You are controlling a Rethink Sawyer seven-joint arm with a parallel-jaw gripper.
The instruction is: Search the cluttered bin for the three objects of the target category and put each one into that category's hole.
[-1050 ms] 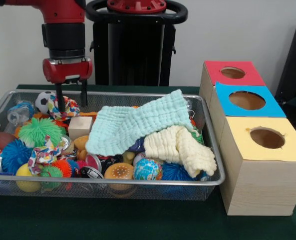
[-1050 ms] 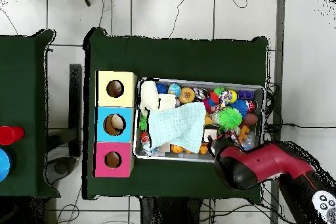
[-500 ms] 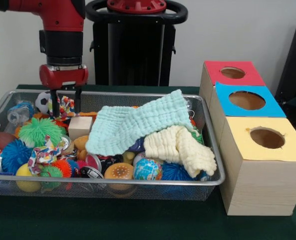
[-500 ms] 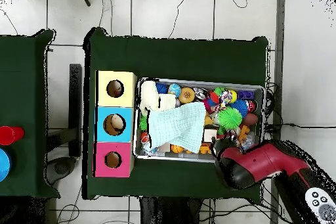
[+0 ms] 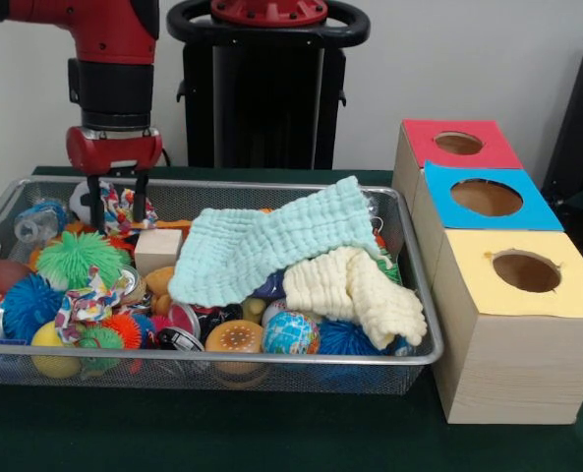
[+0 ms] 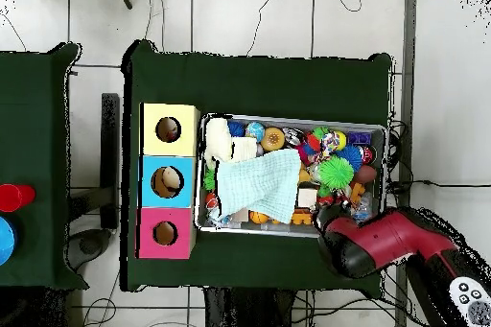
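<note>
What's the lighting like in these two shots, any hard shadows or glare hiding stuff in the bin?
Front view: soft, even light; the mint cloth shades the toys beneath its edge, and the wire bin throws only a faint shadow on the green table. Overhead view: the white floor is bright, and the red arm hides the bin's corner.

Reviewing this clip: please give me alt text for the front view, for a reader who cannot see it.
A red gripper hangs open over the far end of a wire mesh bin crammed with toys, two cloths draped across them. Beside the bin stand three wooden boxes with red, blue and yellow holed tops.
</note>
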